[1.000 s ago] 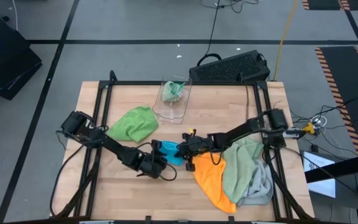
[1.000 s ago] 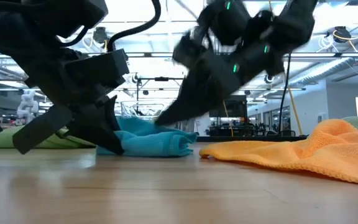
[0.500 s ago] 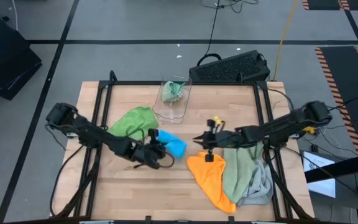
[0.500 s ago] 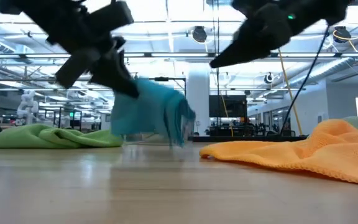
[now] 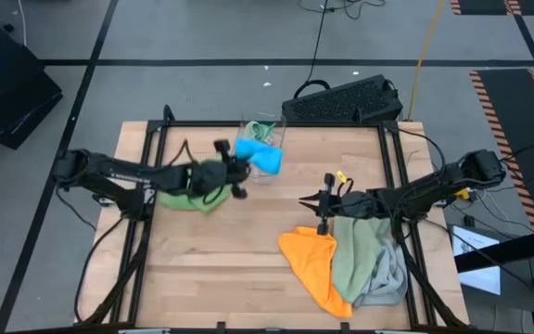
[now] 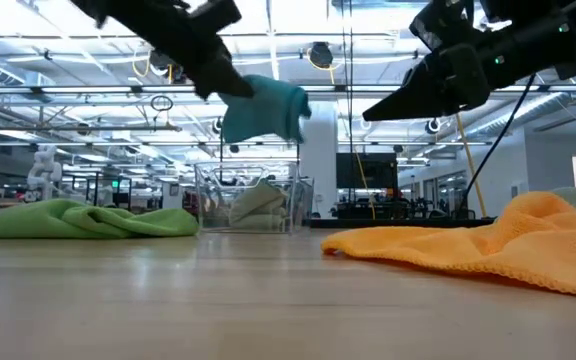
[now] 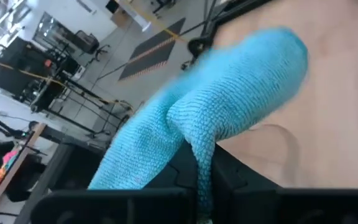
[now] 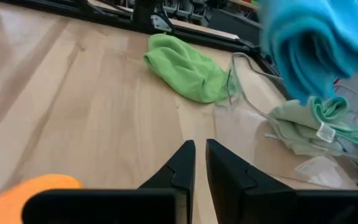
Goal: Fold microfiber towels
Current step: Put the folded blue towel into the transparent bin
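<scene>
Orange towel (image 5: 313, 264) is seen at the near right of the surface (image 5: 221, 269), spread in a loose heap; in the low view it lies flat along the wood. Touching its right edge, a sage green towel (image 5: 355, 250) is draped, with a light grey towel (image 5: 392, 278) partly showing beside it at the near right corner.

Right tool (image 5: 306, 199) is held above the middle of the surface, just beyond the orange towel's far edge, nothing gripped; its fingers (image 8: 182, 163) are seen drawn together with only a thin gap between them. In the low view it hangs clear of the wood.

Bright green towel (image 5: 191, 188) is noted farther back on the left, crumpled, partly covered by the left arm.

Left tool (image 5: 239, 160) is raised off the surface at the far middle and is clamped on the blue towel (image 5: 258, 154), which is folded into a bundle and carried in the air over the near rim of the clear plastic bin (image 5: 265, 167). A pale green cloth (image 8: 306, 124) is seen lying inside the bin.

Dark keyboard-like object (image 5: 346, 100) is seen past the far edge of the surface.
</scene>
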Controlling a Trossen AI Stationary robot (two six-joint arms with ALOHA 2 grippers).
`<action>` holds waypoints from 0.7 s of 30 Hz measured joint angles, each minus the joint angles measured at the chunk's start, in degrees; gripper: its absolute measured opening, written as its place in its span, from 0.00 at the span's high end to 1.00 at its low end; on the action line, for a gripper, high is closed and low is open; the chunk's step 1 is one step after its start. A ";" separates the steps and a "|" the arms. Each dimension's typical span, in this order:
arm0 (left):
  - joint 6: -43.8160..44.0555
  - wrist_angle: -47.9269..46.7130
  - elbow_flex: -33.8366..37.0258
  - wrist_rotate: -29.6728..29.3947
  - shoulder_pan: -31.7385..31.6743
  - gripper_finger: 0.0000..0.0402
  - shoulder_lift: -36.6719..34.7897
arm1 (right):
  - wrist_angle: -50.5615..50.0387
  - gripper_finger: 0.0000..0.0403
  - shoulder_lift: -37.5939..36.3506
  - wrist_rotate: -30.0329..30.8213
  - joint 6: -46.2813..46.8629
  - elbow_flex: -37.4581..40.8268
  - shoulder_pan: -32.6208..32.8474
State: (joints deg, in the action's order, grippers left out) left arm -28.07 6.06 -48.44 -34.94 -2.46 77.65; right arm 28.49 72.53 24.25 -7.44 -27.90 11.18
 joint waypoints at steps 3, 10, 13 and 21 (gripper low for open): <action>-0.26 -0.97 -1.74 4.03 -5.24 0.95 1.03 | 0.04 0.92 0.00 0.00 -1.36 0.00 -0.65; 1.66 -1.30 -2.07 13.05 -10.61 0.98 4.37 | -0.31 0.92 0.00 -0.06 -2.36 0.00 -2.57; 1.78 -2.49 -1.90 12.98 -12.19 0.95 7.42 | 0.13 0.92 0.00 -0.19 -2.73 0.00 -3.35; 3.83 -3.69 -1.90 15.60 -14.70 0.93 10.36 | -0.01 0.92 0.00 -0.26 -2.29 0.00 -3.72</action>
State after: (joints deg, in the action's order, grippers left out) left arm -24.25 2.37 -50.35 -19.35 -17.16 88.01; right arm 28.48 72.53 23.99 -9.73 -27.90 7.46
